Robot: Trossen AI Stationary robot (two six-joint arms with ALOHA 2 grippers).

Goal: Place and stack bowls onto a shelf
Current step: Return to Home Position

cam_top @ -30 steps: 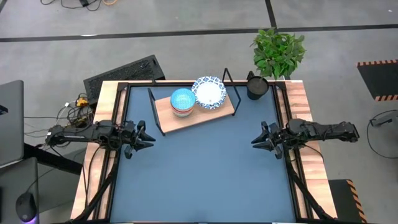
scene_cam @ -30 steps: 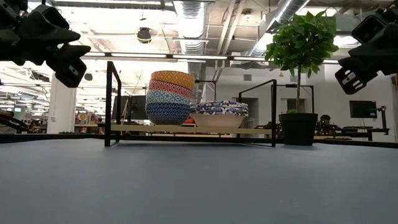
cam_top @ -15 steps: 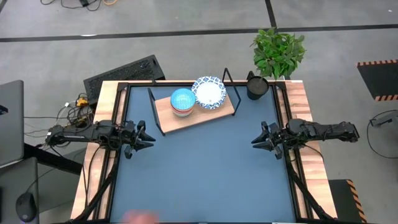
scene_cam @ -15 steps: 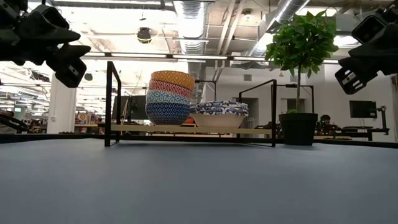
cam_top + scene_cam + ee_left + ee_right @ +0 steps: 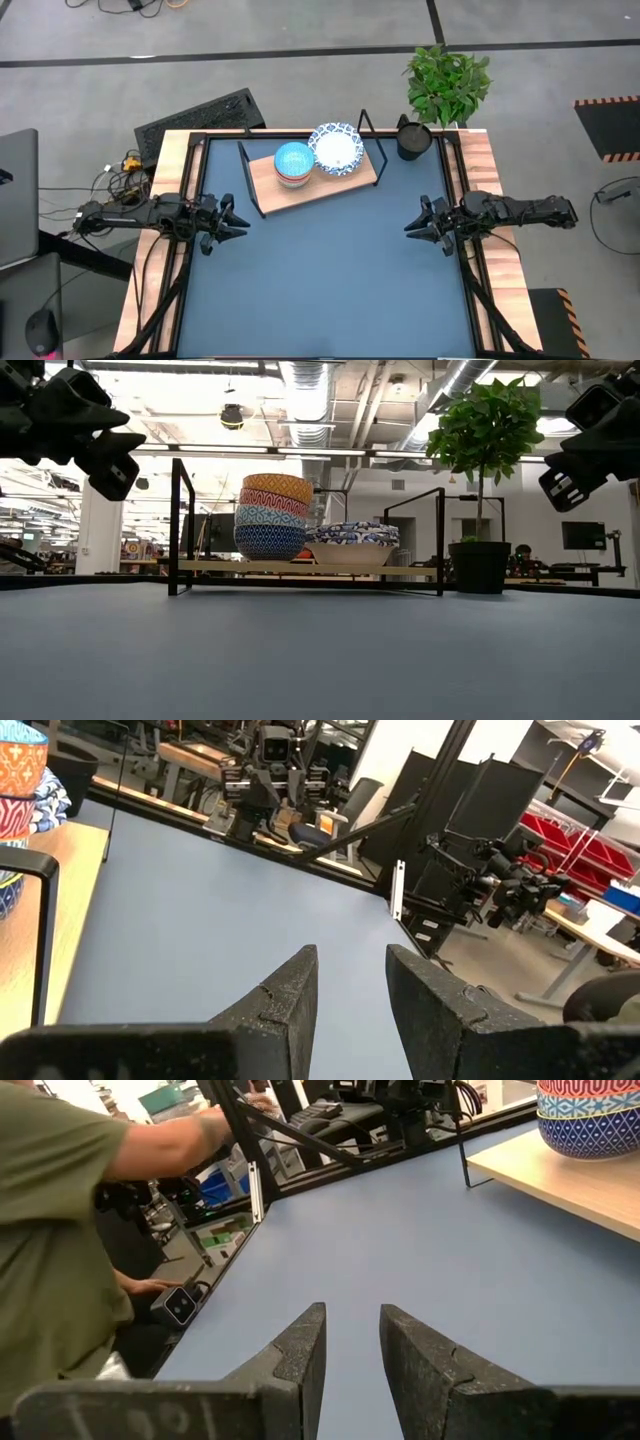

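The light-wood shelf (image 5: 312,180) with its black wire frame stands at the table's far middle. On it rest two stacks. One is several small bowls (image 5: 273,515), yellow-orange on top in the low view and light blue inside from above (image 5: 294,160). The other is the white bowls with blue-patterned rims (image 5: 336,148), also in the low view (image 5: 351,546). My left gripper (image 5: 232,222) is open and empty at the table's left edge, held above the top (image 5: 352,982). My right gripper (image 5: 415,228) is open and empty at the right edge (image 5: 352,1335).
A plant in a black pot stands at the far right corner, beside the shelf. A person in a green shirt (image 5: 60,1230) stands at the table's near side. The dark-blue tabletop (image 5: 320,280) lies between the arms.
Both arms have kept still, and the bowls and shelf have not moved. A person's hand showed at the table's near edge half a second ago and is out of the high view now.
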